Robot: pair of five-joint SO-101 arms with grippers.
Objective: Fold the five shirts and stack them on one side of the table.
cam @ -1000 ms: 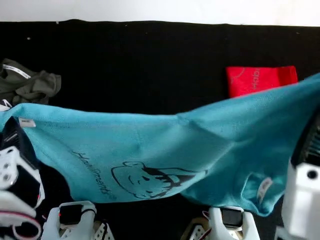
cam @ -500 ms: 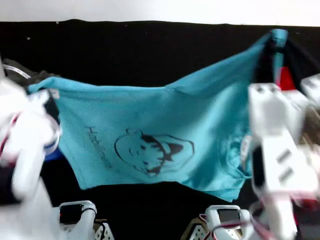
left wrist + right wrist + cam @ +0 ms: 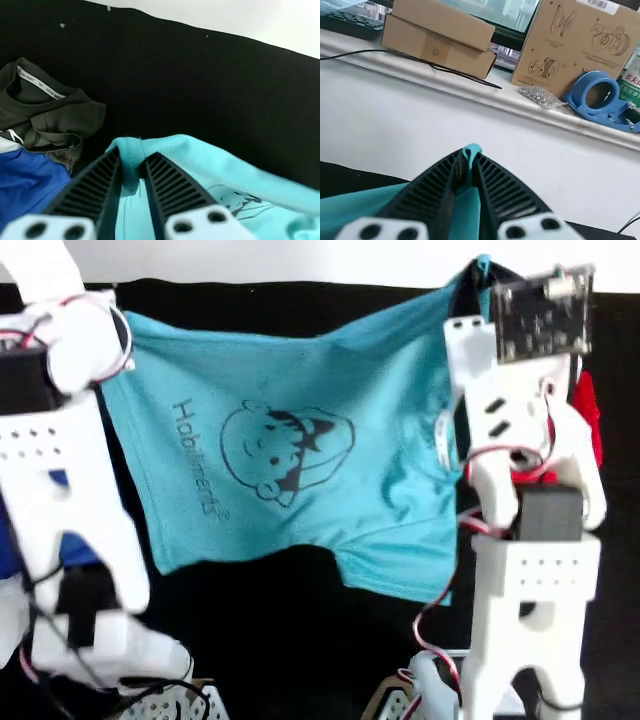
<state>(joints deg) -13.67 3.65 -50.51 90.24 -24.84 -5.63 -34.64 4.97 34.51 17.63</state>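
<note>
Left hand (image 3: pixel 132 157) clenched on one top corner of the teal shirt (image 3: pixel 300 470), with cloth pinched between both ribbed fingers. Right hand (image 3: pixel 468 155) clamped on the other top corner, a small teal tip poking out past its fingertips. One teal shirt, stretched in the air between the two arms, printed side to the high camera, lower hem hanging above the black counter (image 3: pixel 300 640). Right side held higher than left.

Shirts counted: four sure.
- teal shirt, held up
- dark shirt (image 3: pixel 45 115), crumpled on the counter near the left hand, collar label up
- blue shirt (image 3: pixel 25 185), touching the dark shirt, cut off at the frame edge
- red shirt (image 3: pixel 588 415), on the counter, mostly hidden behind the right arm (image 3: pixel 525 490)

White sliver (image 3: pixel 5 137) between the dark and blue shirts, can't tell what it is.

High view: left arm (image 3: pixel 60 440) covers the dark shirt, and the left hand is hard to make out behind arm parts.

Right wrist view looks past the counter: three cardboard boxes (image 3: pixel 440 35), two of them stacked, and one blue tape dispenser (image 3: pixel 600 97) on a ledge.
</note>
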